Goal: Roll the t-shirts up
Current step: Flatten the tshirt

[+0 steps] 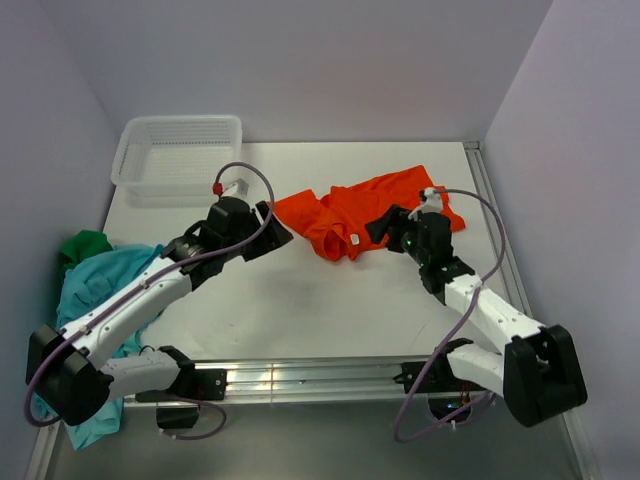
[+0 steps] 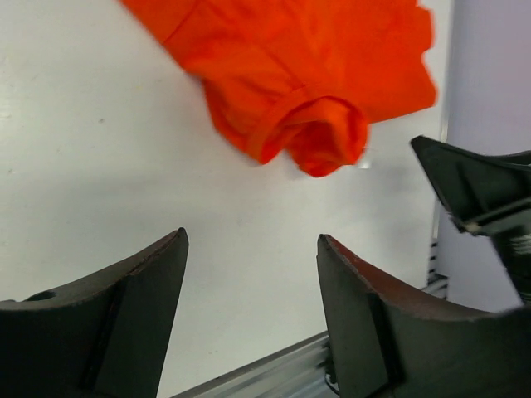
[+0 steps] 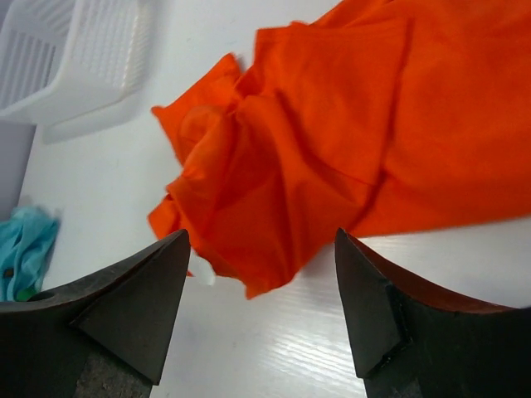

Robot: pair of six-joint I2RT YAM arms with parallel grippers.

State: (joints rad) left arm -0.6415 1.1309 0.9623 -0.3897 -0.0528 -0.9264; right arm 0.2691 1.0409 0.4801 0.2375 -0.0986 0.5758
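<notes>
A bright orange-red t-shirt (image 1: 360, 215) lies crumpled in a loose heap on the white table, toward the back middle. My left gripper (image 1: 277, 236) hovers just left of it, open, with only bare table between its fingers (image 2: 253, 249); the shirt (image 2: 307, 75) lies ahead of the tips. My right gripper (image 1: 386, 226) is at the heap's right side, open, and a folded corner of the shirt (image 3: 332, 141) reaches down toward the gap between its fingertips (image 3: 261, 245) without being pinched. A teal-blue t-shirt (image 1: 95, 285) and a dark green one (image 1: 85, 245) are piled at the table's left edge.
A white mesh basket (image 1: 180, 150) stands at the back left corner, also seen in the right wrist view (image 3: 75, 58). The metal rail (image 1: 320, 380) runs along the near edge. Grey walls close in the left, back and right sides.
</notes>
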